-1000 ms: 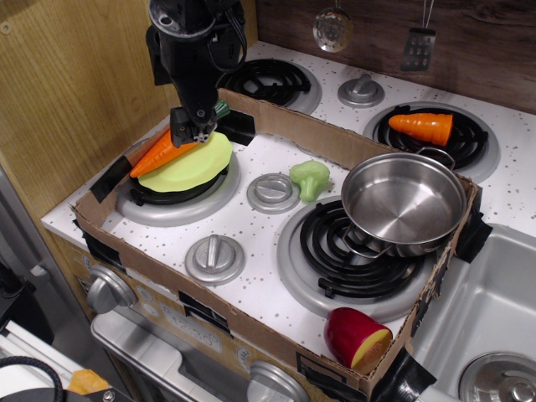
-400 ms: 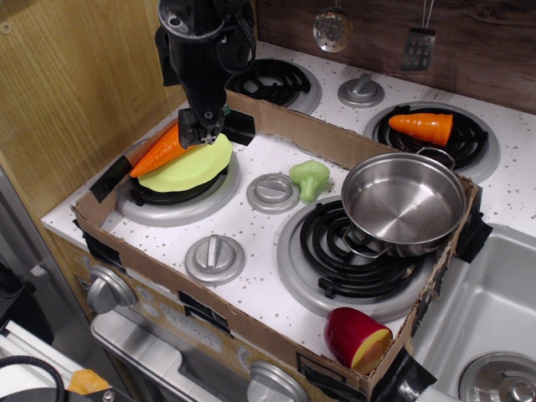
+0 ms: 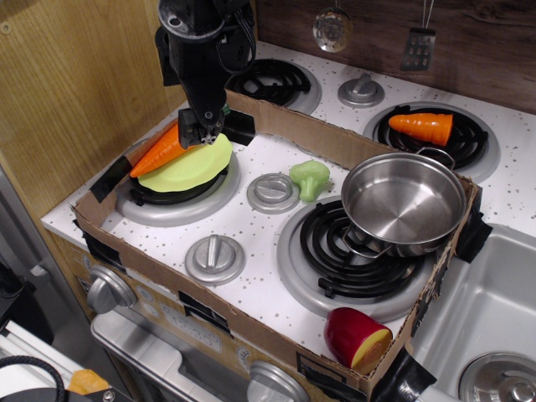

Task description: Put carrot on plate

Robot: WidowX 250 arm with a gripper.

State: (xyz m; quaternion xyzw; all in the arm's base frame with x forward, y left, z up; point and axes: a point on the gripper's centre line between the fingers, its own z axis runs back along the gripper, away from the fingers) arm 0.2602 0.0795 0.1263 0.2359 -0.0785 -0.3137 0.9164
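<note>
The long orange carrot lies slanted over the left rim of the lime-green plate, which sits on the front left burner. Its pointed tip hangs past the plate toward the cardboard wall, and its thick end rises to my gripper. The green stem end is hidden behind the fingers. My gripper hangs over the plate's back edge and is close to the carrot's thick end, not holding it.
A low cardboard wall rings the stove top. A steel pot sits on the front right burner. There is a green broccoli toy mid-stove, a stubby orange carrot on the back right burner and a red-yellow toy at the front right corner.
My gripper moved slightly down and to the right, and the carrot stayed where it was. The green stem end, visible one second ago, is now hidden. Nothing has moved since 0.4 s ago.
</note>
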